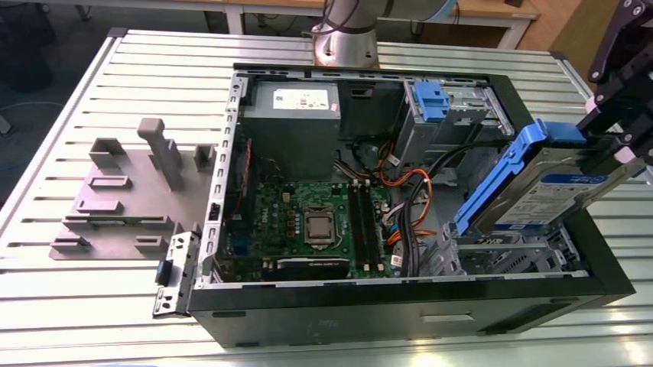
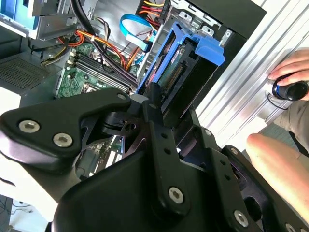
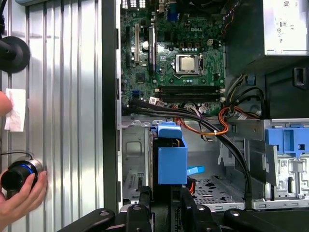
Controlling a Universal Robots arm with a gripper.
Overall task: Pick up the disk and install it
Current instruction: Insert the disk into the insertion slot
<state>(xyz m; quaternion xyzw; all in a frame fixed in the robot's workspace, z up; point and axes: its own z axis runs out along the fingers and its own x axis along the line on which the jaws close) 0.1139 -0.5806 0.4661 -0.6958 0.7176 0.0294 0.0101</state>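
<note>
Slatted metal table (image 1: 153, 69), one open computer case (image 1: 408, 310), one disk (image 1: 561, 191) clamped in end effector (image 1: 612, 147)

Disk (image 1: 540, 200) silver-grey, blue-framed; motherboard (image 1: 306, 218) green; pincer (image 1: 615, 144) black; stand (image 1: 122, 206) grey.

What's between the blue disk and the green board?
Black and orange cables lie between the disk and the green board, as the exterior view shows.
</note>
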